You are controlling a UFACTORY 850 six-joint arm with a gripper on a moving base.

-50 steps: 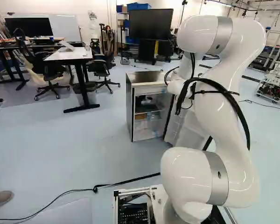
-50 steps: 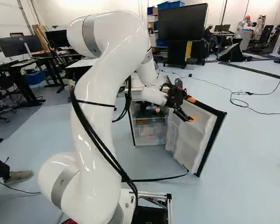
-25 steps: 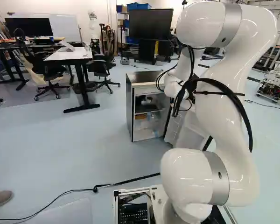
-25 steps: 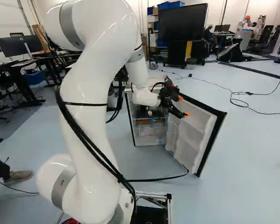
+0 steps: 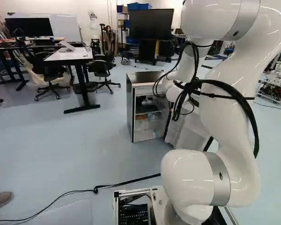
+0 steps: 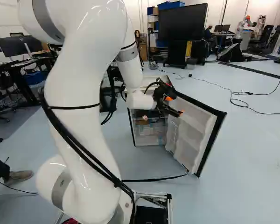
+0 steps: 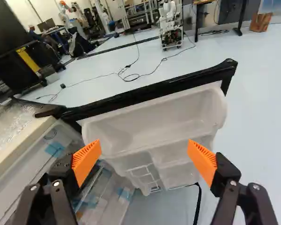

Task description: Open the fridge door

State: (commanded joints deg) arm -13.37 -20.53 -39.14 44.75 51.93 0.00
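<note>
Fridge door [image 6: 191, 135] is standing wide open at the right side of the fridge [image 5: 130, 108], as seen in both base views. In the right base view it is angling out toward the right and toward the camera, and its pale, shelved inner side is showing, with a black edge running along its top and outer side. Clear drawers [image 6: 149, 133] are sitting inside the fridge, facing out through the doorway.

A white arm [image 6: 84, 121] is rising from the base and reaching forward to the fridge. At its end, the black gripper [image 6: 176, 106] is hanging in front of the door's inner side, near the top and close to the hinge side. In the left base view, the arm is hiding it.

In the wrist view, the gripper [image 7: 144, 158] is holding nothing: its two fingers are standing wide apart, with ridged orange pads [image 7: 86, 161] facing each other. A translucent door bin [image 7: 154, 122] is stretching across the space ahead of them. Whether a finger is touching it is hard to tell.

Around this, a black cable [image 6: 154, 179] is lying on the pale floor [image 6: 242, 163], a large dark screen [image 6: 183, 21] is standing beyond the fridge, and a white-topped table [image 5: 68, 55] is standing toward the left of the left base view.
</note>
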